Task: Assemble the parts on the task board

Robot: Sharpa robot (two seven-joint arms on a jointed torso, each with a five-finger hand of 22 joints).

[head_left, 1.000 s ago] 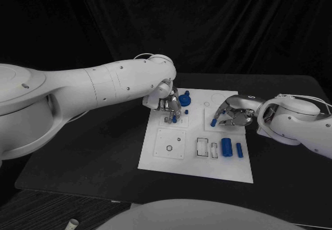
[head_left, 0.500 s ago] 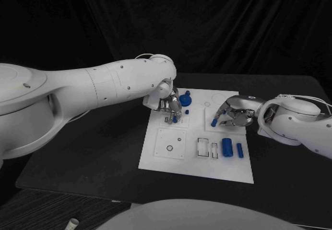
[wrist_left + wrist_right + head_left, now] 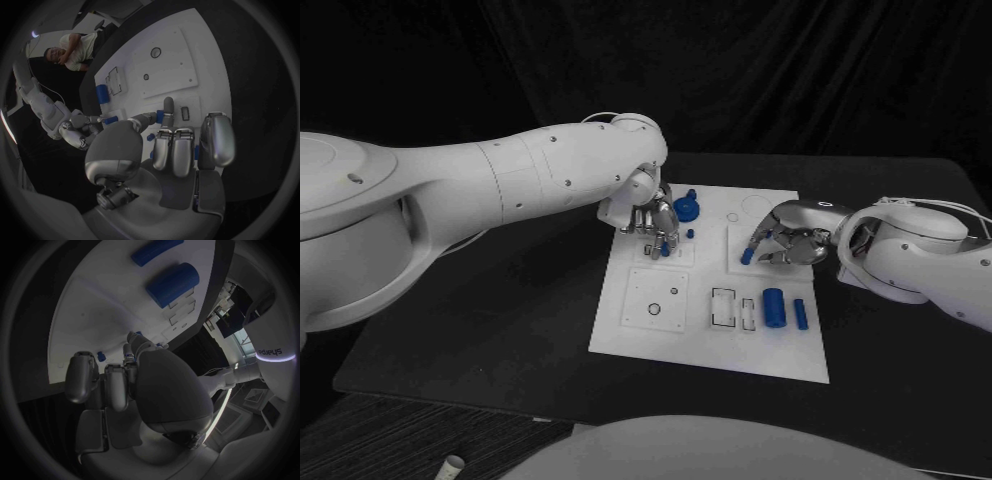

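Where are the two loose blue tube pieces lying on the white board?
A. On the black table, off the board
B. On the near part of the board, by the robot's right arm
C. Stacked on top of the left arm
B: the two blue cylinders lie side by side on the near part of the task board, on the right arm's side.

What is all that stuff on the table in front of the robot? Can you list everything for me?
Table: one, black, under everything.
Task board: one, white plate, mid-table.
Thick cylinder: one, blue, lying on the board's near right part.
Thin peg: one, blue, lying just right of it.
Knob-shaped part: one, blue, board's far edge, beside the left hand.
Small peg: one, blue, at the right hand's fingertips.
Left hand: silver, over the board's far left.
Right hand: silver, over the board's right side.
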